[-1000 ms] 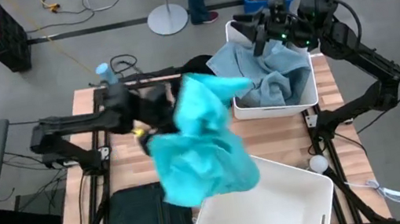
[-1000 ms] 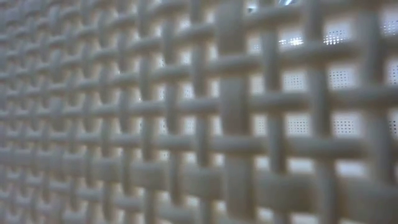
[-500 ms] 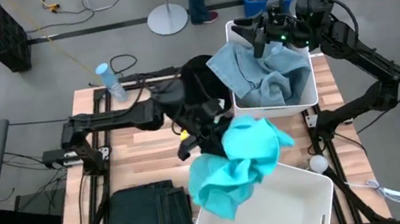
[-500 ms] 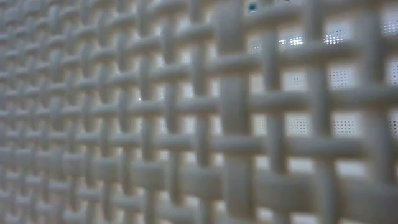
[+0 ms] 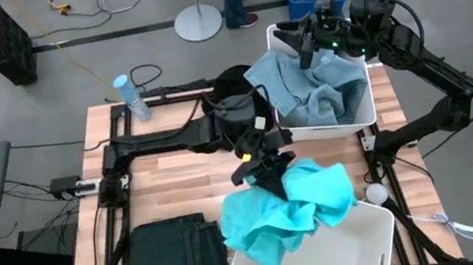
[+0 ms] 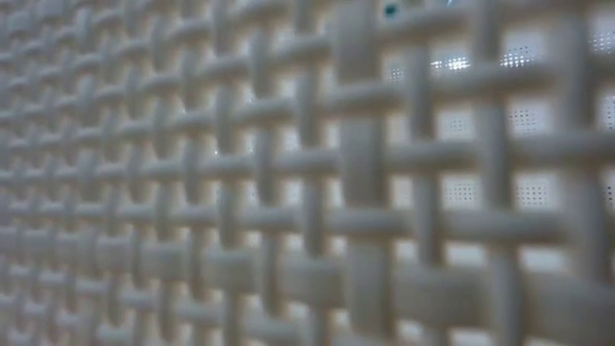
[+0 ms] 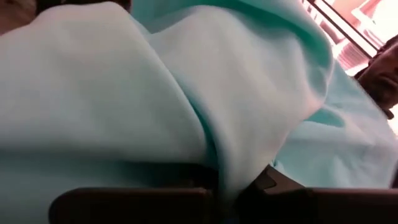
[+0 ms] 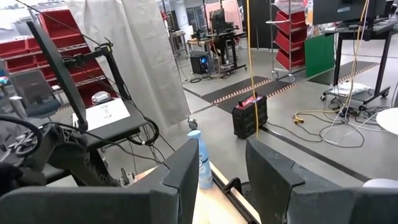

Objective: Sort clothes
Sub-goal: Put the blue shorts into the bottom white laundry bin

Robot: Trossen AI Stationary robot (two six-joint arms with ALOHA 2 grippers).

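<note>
Two white bins: the near bin (image 5: 367, 249) at the table's front edge, the far bin (image 5: 358, 112) behind it; four garments. Left gripper (image 5: 265, 168) is clamped on the turquoise top (image 5: 291, 211), which hangs below it, in the air above the near bin's rim; denim piece (image 5: 314, 88) fills the far bin; jeans (image 5: 173, 259) lie left of the near bin; black top (image 5: 232, 91) left of the far bin. Right gripper (image 8: 222, 165) hovers over the far bin, fingers parted, holding nothing.

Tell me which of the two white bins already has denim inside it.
The far white bin under the right gripper holds the pale blue denim piece; the near bin is empty, with the turquoise top held above it.
</note>
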